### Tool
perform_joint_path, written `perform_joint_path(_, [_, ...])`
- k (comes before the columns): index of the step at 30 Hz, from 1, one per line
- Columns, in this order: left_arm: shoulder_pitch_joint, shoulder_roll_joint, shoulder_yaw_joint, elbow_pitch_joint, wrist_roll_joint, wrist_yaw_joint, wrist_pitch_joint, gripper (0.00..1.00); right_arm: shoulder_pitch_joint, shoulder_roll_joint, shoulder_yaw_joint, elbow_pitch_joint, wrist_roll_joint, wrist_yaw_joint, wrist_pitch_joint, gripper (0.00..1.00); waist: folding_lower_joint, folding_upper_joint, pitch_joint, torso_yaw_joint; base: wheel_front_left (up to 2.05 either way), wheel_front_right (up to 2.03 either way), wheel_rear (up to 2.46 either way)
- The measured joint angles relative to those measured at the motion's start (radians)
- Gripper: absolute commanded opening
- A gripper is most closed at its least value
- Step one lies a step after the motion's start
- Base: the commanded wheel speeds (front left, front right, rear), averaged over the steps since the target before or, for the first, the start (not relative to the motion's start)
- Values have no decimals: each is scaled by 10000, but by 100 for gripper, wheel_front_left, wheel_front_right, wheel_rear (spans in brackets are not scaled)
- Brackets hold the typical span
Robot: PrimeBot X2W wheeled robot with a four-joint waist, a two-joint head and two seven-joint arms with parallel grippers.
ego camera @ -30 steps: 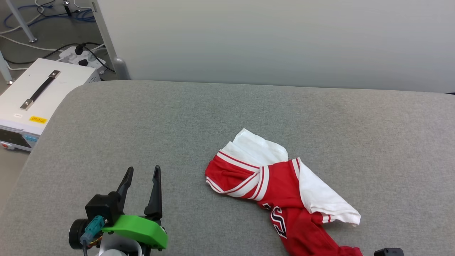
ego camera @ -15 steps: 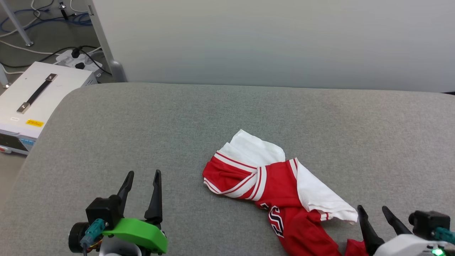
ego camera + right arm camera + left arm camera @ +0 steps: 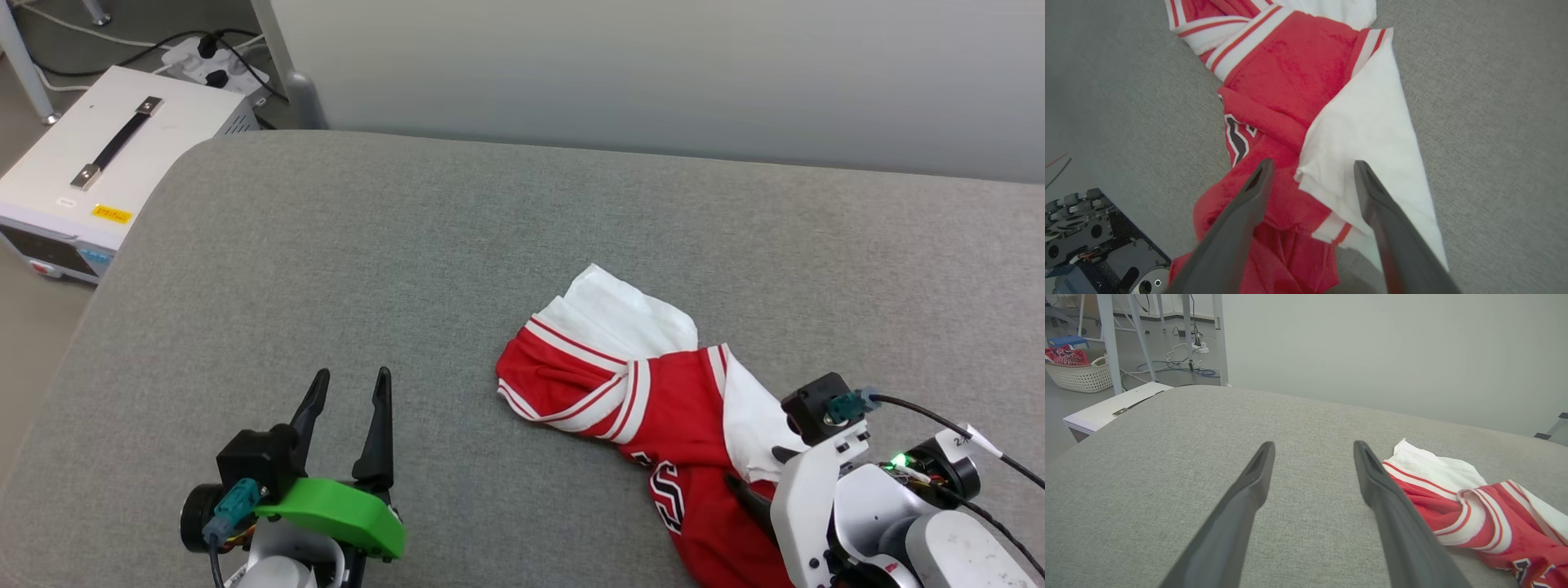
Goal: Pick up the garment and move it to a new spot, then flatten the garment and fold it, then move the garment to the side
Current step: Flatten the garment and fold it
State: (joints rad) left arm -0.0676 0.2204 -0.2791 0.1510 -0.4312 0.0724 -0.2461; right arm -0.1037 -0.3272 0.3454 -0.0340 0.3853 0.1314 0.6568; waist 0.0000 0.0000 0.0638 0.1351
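Note:
The garment (image 3: 653, 392), a red jersey with white sleeves and striped trim, lies crumpled on the grey padded table (image 3: 457, 245), right of centre. My right gripper (image 3: 759, 472) hangs over its near right part, fingers pointing down. In the right wrist view the right gripper (image 3: 1313, 163) is open. One finger is over the red body and the other over the white sleeve (image 3: 1372, 130), with nothing gripped. My left gripper (image 3: 351, 380) stands open over bare table to the garment's left. In the left wrist view the left gripper (image 3: 1313, 446) is empty, with the garment (image 3: 1457, 506) off to the right.
A white equipment box (image 3: 98, 171) with a black handle stands on the floor beyond the table's far left corner, with a power strip (image 3: 204, 65) and cables behind it. A pale partition (image 3: 653, 73) runs along the table's far edge. A woven basket (image 3: 1079, 373) sits on the floor.
My right arm has come up from the lower right edge and now hovers over the garment with its jaws open. The head camera has shifted. The left gripper and garment have stayed put.

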Motion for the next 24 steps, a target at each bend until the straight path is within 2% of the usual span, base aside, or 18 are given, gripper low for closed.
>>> perform_joint_path(5, [-175, -105, -4, 100, 0, -65, -12, 100, -209, -270, 88, 673, 86, 0, 662, 100, 1, 0, 268, 274, 0, 0, 0])
perform_joint_path(6, [-178, -121, 4, 127, 0, -65, -13, 100, -221, -272, 44, 715, 92, 0, 690, 44, 0, 0, 312, 320, 0, 0, 0])
perform_joint_path(7, [-178, -132, 17, 155, 0, -67, -19, 100, -234, -274, -8, 727, 92, 0, 673, 19, 1, 0, 349, 353, 0, 0, 0])
perform_joint_path(8, [-178, -138, 38, 182, 0, -71, -50, 100, -254, -265, -88, 727, 94, 2, 604, 0, 0, 0, 377, 369, 0, 0, 0])
perform_joint_path(14, [-178, -184, 205, 265, 4, -82, -88, 100, -647, -270, -945, 715, -46, 2, 102, 0, 1, 0, 379, 255, 0, 0, 0])
perform_joint_path(19, [-187, -215, 263, 278, 8, -155, -90, 100, -990, -265, -2345, 963, -326, 2, -368, 0, 0, 0, 387, 117, 0, 0, 0])
perform_joint_path(24, [-210, -268, 274, 290, 36, -244, -98, 100, -1063, -205, -3940, 1802, -516, 0, -732, 0, 0, 0, 505, 79, 0, 0, 0])
